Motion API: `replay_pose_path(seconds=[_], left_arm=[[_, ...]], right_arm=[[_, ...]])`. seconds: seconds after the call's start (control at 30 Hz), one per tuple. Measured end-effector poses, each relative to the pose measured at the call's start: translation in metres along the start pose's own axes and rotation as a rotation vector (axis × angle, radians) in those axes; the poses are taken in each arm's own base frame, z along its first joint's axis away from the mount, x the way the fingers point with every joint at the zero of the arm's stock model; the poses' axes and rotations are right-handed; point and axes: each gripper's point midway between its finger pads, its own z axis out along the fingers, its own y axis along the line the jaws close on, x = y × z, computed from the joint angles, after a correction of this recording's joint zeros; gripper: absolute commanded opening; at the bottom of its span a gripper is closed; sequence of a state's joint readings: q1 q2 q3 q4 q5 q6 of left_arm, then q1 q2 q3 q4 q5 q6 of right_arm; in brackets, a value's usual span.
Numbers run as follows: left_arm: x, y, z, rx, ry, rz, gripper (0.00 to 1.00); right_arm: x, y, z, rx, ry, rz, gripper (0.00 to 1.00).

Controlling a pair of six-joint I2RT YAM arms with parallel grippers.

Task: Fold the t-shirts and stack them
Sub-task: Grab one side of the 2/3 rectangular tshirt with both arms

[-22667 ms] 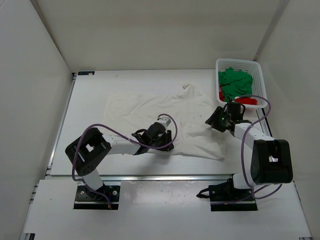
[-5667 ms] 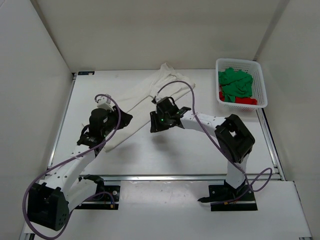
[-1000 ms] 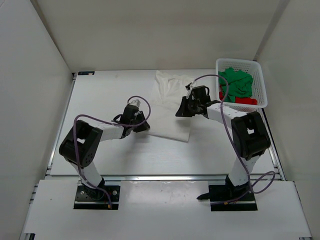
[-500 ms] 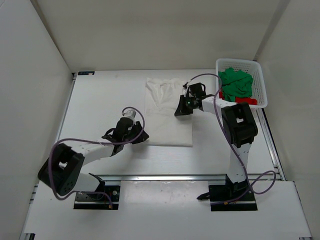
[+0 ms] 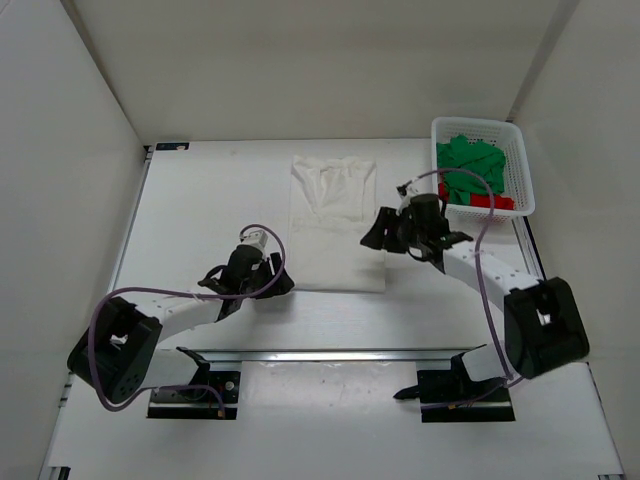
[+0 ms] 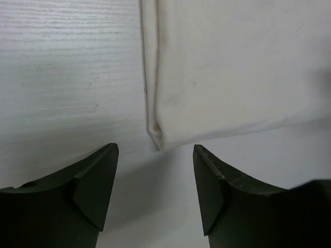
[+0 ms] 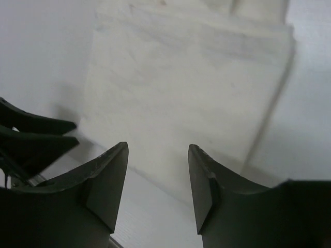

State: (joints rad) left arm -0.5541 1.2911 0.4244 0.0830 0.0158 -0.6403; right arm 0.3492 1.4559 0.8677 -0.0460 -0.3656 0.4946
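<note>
The white cloth t-shirt [image 5: 335, 215] lies as a folded strip at the tabletop [image 5: 200, 200] centre. Left pincer [image 6: 155, 149], wide and empty, faces its 7 o'clock corner; right pincer [image 7: 158, 147], likewise, hovers at its 3 o'clock edge. Pinch both near corners evenly, fold toward 12 o'clock.

White t-shirt [image 5: 335, 225] folded into a long rectangle, flat on the bench [image 5: 200, 200], collar end at the far side. Left end effector [image 5: 281, 281] sits at its near-left corner, touching or just off the edge, can't resolve from overhead. Right end effector [image 5: 372, 237] is at the right edge, about mid-length. Jaws are open on both. Basket [image 5: 475, 121] in the far-right corner holds the green t-shirt [image 5: 470, 165], bunched, with the red t-shirt [image 5: 487, 202] showing at its near end.
</note>
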Motion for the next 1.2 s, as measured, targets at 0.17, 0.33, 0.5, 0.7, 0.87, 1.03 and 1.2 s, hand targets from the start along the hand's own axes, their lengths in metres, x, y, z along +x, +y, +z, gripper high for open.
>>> replay_pose_path(seconds=[0.17, 0.33, 0.5, 0.7, 0.87, 1.03, 1.2], left_arm=[[-0.001, -0.004, 0.001, 0.012, -0.011, 0.012, 0.65], [0.001, -0.007, 0.006, 0.021, -0.01, 0.019, 0.62], [0.004, -0.014, 0.01, 0.04, -0.005, 0.033, 0.5], [0.009, -0.014, 0.014, 0.034, 0.012, 0.029, 0.2], [0.012, -0.013, 0.013, 0.026, 0.027, 0.043, 0.0], [0.016, -0.015, -0.004, 0.021, 0.032, 0.071, 0.0], [0.029, -0.023, -0.045, 0.072, 0.032, 0.096, 0.0]], right_arm=[[0.083, -0.058, -0.03, 0.117, 0.079, 0.116, 0.52], [0.117, -0.072, -0.04, 0.138, 0.119, 0.163, 0.53], [0.125, -0.061, -0.03, 0.072, 0.154, 0.169, 0.3], [0.13, -0.06, -0.02, 0.044, 0.182, 0.198, 0.05], [0.129, -0.055, -0.023, 0.047, 0.173, 0.18, 0.0], [0.135, -0.035, -0.039, 0.028, 0.141, 0.107, 0.0], [0.183, -0.012, -0.066, -0.001, 0.224, 0.059, 0.0]])
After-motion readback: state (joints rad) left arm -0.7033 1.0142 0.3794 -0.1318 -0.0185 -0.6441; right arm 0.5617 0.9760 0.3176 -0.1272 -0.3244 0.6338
